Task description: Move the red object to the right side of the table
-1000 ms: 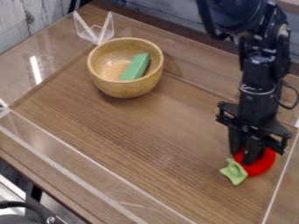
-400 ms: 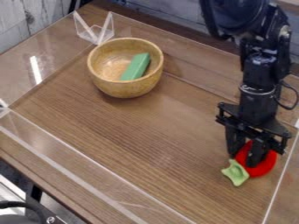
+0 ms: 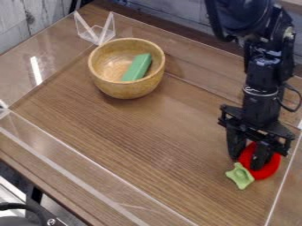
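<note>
Red object (image 3: pixel 267 169): bright red, rounded, 1 light green leafy piece (image 3: pixel 239 177) at its end toward the lower left of the view. Position: right side of the table (image 3: pixel 130 146), near the right edge. Upper part partly hidden by the gripper (image 3: pixel 255 152).

Gripper: black, directly over the red object, fingertips around its upper part. Exact opening and whether it grips: cannot tell; fingertips overlap the red surface.

Edges and room: a narrow strip of wood lies right of the object; broad bare wood extends to its left, as far as the tan bowl (image 3: pixel 126 69), which holds 1 green block (image 3: pixel 136 67).
</note>
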`<action>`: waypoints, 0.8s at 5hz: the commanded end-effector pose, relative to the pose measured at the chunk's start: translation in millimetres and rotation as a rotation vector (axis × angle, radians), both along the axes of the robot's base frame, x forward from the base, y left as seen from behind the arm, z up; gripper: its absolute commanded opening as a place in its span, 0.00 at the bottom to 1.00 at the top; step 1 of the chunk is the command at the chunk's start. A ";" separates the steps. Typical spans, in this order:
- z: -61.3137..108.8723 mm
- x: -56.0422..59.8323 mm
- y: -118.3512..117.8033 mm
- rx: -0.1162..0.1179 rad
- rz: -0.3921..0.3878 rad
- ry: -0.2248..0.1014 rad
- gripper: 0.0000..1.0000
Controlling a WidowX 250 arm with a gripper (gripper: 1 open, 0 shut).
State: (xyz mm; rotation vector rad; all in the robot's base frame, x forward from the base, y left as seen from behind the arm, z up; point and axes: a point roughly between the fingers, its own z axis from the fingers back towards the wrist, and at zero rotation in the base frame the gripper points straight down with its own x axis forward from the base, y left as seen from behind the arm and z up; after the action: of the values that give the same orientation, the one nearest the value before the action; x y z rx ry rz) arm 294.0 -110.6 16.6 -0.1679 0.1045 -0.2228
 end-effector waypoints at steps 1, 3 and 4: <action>11.1 2.1 6.2 0.002 0.017 -0.018 1.00; 43.3 3.5 14.1 -0.013 0.033 -0.074 1.00; 73.7 5.8 23.3 -0.031 0.052 -0.142 1.00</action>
State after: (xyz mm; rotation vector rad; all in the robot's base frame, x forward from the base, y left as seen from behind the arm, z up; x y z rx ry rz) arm 296.3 -87.8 75.7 -0.1833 0.0039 -0.1799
